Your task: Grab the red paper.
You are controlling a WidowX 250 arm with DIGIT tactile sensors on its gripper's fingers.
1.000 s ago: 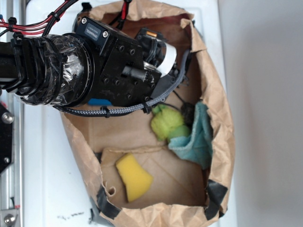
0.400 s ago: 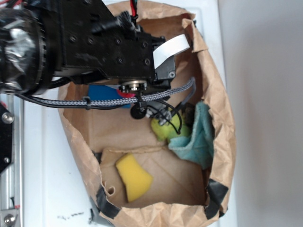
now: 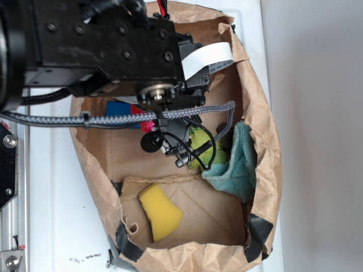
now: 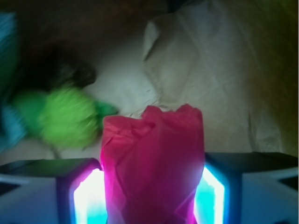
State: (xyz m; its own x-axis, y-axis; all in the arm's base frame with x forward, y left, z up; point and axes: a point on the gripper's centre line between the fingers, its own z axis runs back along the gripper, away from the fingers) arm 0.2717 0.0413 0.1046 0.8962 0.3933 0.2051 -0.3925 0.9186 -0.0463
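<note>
Gripper [image 4: 153,186] clamped the red paper [image 4: 153,163] between both glowing pads, plain in the wrist view; from outside, the arm hid all but a red sliver [image 3: 146,126]. Brown paper bag [image 3: 266,141] lay on white tabletop [image 3: 51,198], green toy [image 4: 65,119] blurred, yellow sponge [image 3: 160,212] exterior-only.

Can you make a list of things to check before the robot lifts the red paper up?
1. Red paper sits between the gripper fingers: ok.
2. Fingers actually squeezing it tight: cannot tell.
3. Green fuzzy toy clear of the gripper: ok, it lies off to one side.
4. Yellow sponge out of the way: ok.
5. Brown paper bag wall clear of the arm: cannot tell, the arm hides that side.
</note>
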